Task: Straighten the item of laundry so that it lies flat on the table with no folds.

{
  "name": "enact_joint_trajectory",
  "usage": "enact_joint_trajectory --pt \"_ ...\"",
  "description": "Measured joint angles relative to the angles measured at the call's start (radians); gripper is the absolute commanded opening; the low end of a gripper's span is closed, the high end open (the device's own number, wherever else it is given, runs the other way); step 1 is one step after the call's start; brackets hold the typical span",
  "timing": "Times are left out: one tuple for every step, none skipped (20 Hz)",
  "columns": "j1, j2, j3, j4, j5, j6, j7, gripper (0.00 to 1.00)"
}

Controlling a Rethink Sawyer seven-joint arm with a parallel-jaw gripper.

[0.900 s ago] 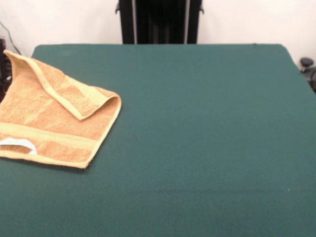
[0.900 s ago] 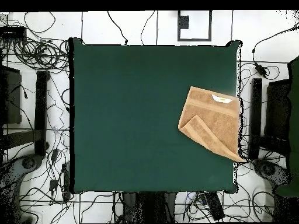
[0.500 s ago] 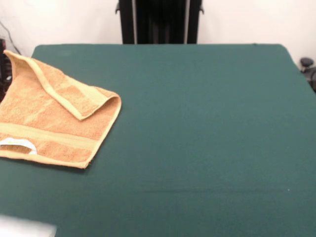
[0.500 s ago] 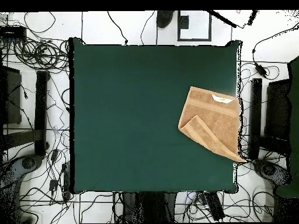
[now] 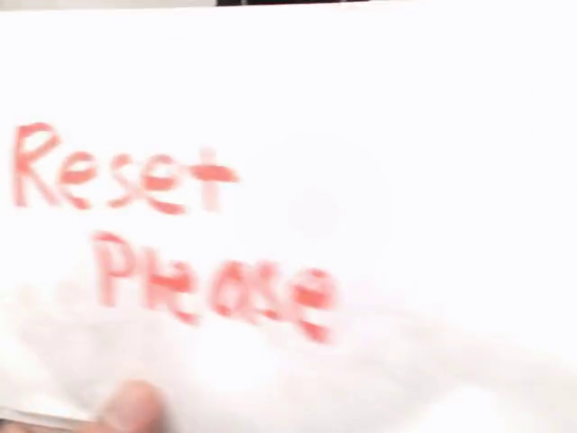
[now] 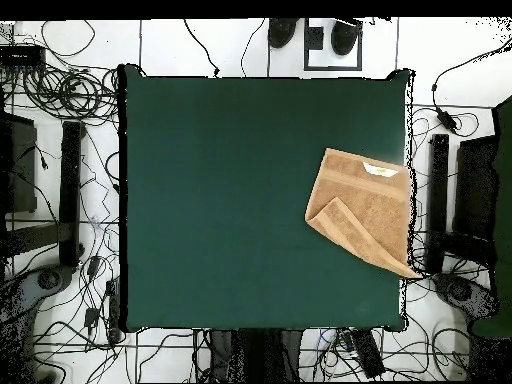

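Observation:
In the overhead view the item of laundry [image 6: 365, 205], an orange-tan towel, lies at the right side of the green table [image 6: 220, 200]. One corner is folded back over the towel near its left lower part [image 6: 333, 222]. A white label [image 6: 380, 170] shows near its top hem, and its lower right corner reaches past the table's right edge. The front view shows neither towel nor table, because a white paper sheet [image 5: 379, 162] fills it. No gripper shows in either view.
The paper sheet carries red handwriting reading "Reset Please" [image 5: 171, 230]. A person's fingertip [image 5: 131, 408] holds it at the bottom left. In the overhead view two dark shoes [image 6: 283, 32] stand beyond the table's top edge. Cables and stands surround the table.
A white paper sheet has come up in front of the front camera and now covers that view. A second shoe has appeared at the overhead view's top. The towel has not moved.

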Motion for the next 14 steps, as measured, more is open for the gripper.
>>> enact_joint_trajectory --pt "0.002 -0.008 -0.006 0.005 0.006 0.000 0.000 1.00" --pt "0.004 -0.017 -0.012 0.010 0.012 0.000 0.000 1.00" --pt "0.006 -0.025 -0.017 0.016 0.017 0.000 0.000 1.00" --pt "0.007 -0.033 -0.023 0.022 0.022 0.000 0.000 1.00" --pt "0.010 -0.043 -0.030 0.031 0.027 0.000 0.000 1.00" --pt "0.016 -0.066 -0.046 0.049 0.036 0.000 0.000 1.00" --pt "0.018 -0.075 -0.053 0.055 0.039 0.000 0.000 1.00" --pt "0.021 -0.081 -0.057 0.058 0.041 0.000 0.000 1.00" --pt "0.025 -0.097 -0.063 0.059 0.046 0.000 0.000 1.00" --pt "0.026 -0.102 -0.063 0.057 0.047 0.000 0.000 1.00" --pt "0.027 -0.103 -0.062 0.052 0.047 0.000 -0.001 1.00" --pt "0.028 -0.104 -0.062 0.048 0.047 0.000 -0.001 1.00" --pt "0.026 -0.095 -0.044 0.008 0.041 0.000 -0.017 1.00" --pt "0.023 -0.087 -0.025 -0.015 0.031 0.000 -0.034 1.00"
